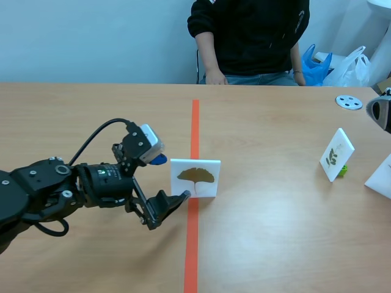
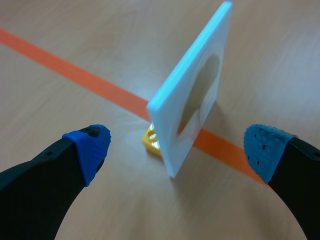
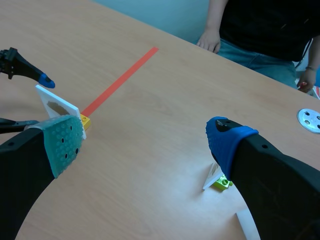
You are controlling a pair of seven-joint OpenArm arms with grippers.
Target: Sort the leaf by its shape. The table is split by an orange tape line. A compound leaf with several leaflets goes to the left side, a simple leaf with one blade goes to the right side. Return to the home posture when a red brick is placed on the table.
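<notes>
Far left on the bench [image 1: 73,116], the left arm [image 1: 43,192] comes in low, almost flat over the wood. The left gripper [image 1: 167,180] is released, with its fingers [image 2: 92,150] wide apart and a blue pad on either side of the ginkgo card [image 1: 194,178]. The card sits in the gap, and neither pad touches it in the left wrist view. The ginkgo card is white and upright, with one fan-shaped yellow-brown leaf on its face, a single blade. It stands right on the orange tape line [image 1: 192,256], with a small yellow brick [image 2: 151,141] touching its foot. The tape line runs from the near edge toward the person [image 1: 250,36] sitting at the far side in a dark top, one hand [image 1: 215,77] at the bench edge. Right of the line, well apart from the ginkgo card, a second white card [image 1: 336,154] leans back on a green brick [image 1: 343,170]. The green sprig on it looks like several leaflets but is too small to be sure. The corner of a third white card [image 1: 380,177] shows at the far right. A white disc [image 1: 349,102] with holes lies further back. A blue bag [image 1: 316,64] and a white plastic bag [image 1: 353,64] sit behind the bench. The right gripper [image 3: 145,142] hangs above the right side, also released and holding nothing, its grey-green pad and blue pad spread wide. The second card is below it, near the blue-padded finger.
</notes>
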